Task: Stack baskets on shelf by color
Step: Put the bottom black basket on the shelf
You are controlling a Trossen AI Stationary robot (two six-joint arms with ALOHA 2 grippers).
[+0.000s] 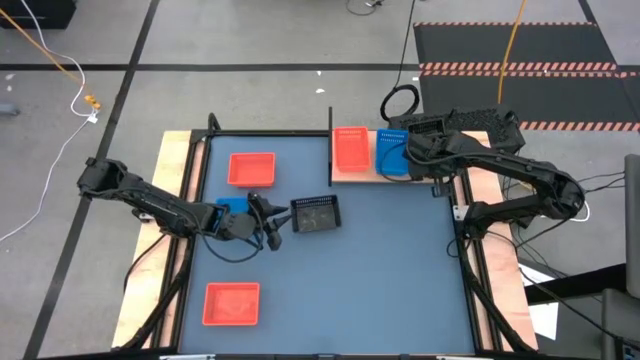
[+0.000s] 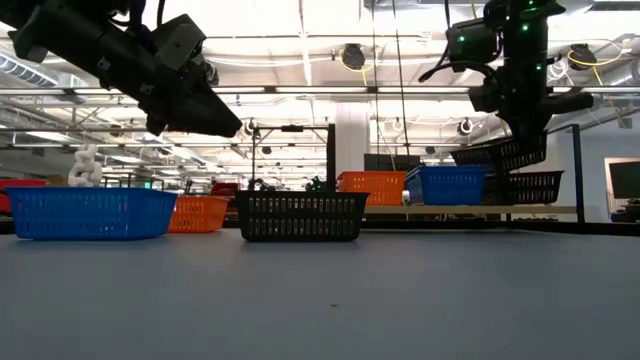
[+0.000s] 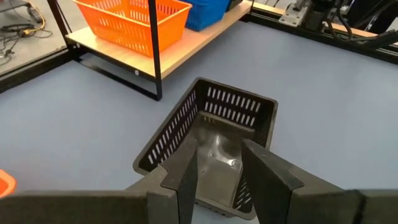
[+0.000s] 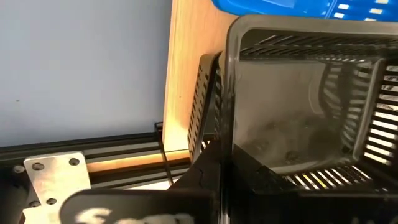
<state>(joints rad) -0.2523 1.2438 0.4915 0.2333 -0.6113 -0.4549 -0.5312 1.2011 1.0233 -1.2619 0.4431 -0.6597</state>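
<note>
a robotics lab or industrial test hall, seen around a blue-topped work table point(image 1: 400, 270) framed in black metal rails, with two dark robot arms mounted at its sides. the grey concrete floor point(image 1: 250, 40) carries loose cables, a yellow cord point(image 1: 45, 45) and red-and-white hazard striping point(image 1: 520, 68) along a black mat. behind the table, long rows of ceiling strip lights point(image 2: 300, 20) and exposed pipework run overhead.
</note>
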